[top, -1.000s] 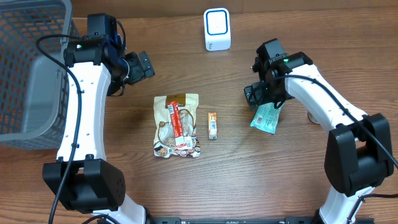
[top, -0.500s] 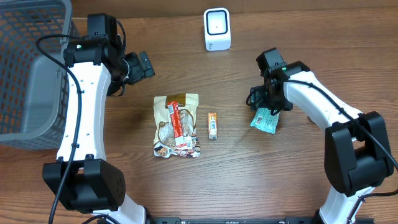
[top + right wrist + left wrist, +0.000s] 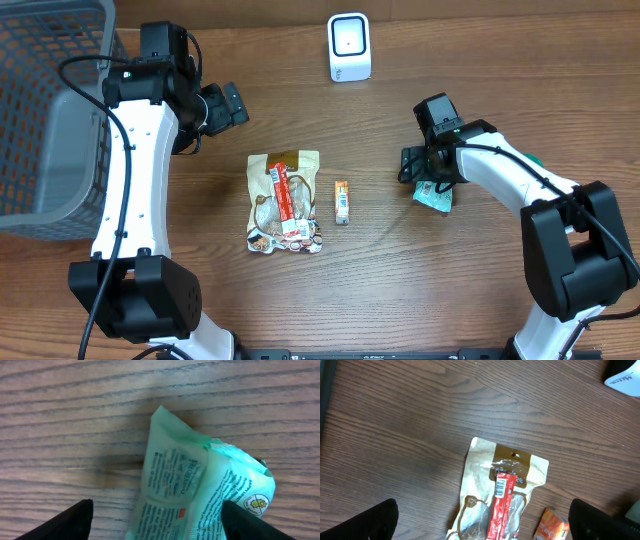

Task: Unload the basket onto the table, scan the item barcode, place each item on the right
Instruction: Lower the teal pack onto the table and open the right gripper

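At the far left of the wooden surface (image 3: pixel 420 290) stands a grey mesh basket (image 3: pixel 40 110), partly cut off by the frame's edge. Just to its right the left arm reaches up along the surface, and the left tool (image 3: pixel 232 103) hangs in the air with its jaws spread wide and nothing between them. Its wrist camera looks down on bare wood and the upper part of a brown snack pouch (image 3: pixel 284 203).

The pouch lies flat near the middle of the surface, with a separate red stick pack lying on it and a small barcode (image 3: pixel 500 486) printed at the stick pack's top end. Just beside the pouch, on its right, lies a small orange packet (image 3: pixel 342 201), apart from it.

Farther back, near the rear edge and well apart from everything else, a white barcode scanner (image 3: pixel 349 47) stands upright.

On the right side, the right tool (image 3: pixel 425 172) is lowered over a crumpled green packet (image 3: pixel 436 196), which rests on the surface. From the right wrist camera the jaws stand wide, one finger beside and the other over the packet, whose printed side faces up. Whether either finger touches the wrapper cannot be told. The packet is well apart from the scanner and sits right of the orange packet.
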Tool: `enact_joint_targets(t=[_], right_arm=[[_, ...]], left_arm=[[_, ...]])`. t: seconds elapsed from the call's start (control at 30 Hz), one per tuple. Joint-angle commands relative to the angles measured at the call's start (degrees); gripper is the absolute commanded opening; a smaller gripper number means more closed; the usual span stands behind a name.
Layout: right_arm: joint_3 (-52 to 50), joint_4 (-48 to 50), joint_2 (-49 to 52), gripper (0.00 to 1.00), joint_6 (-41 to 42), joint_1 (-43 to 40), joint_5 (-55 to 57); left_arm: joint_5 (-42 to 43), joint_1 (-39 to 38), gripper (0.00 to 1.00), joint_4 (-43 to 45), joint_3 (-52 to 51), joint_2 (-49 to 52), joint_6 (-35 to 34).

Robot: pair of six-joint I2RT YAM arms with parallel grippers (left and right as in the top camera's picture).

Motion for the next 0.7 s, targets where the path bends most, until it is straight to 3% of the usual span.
enact_joint_targets(t=[0.0, 0.27, 0.47, 0.67], right_arm=[[-0.24, -1.05, 0.35, 0.88, -0.98, -0.07, -0.09], [7.06, -6.60, -4.02, 0.91, -5.44, -0.42, -0.04], [5.42, -8.15, -3.82, 0.91, -7.39, -0.94, 3.02], [1.53, -4.24, -3.78, 0.89, -15.61, -1.03, 4.04]], left_arm=[[-0.15, -0.31, 1.00, 0.02, 0.74, -1.20, 0.68], [-0.13, -0.31, 1.00, 0.02, 0.74, -1.20, 0.68], [-0.15, -0.31, 1.00, 0.02, 0.74, -1.20, 0.70], [-0.15, -0.31, 1.00, 0.02, 0.74, -1.20, 0.68]])
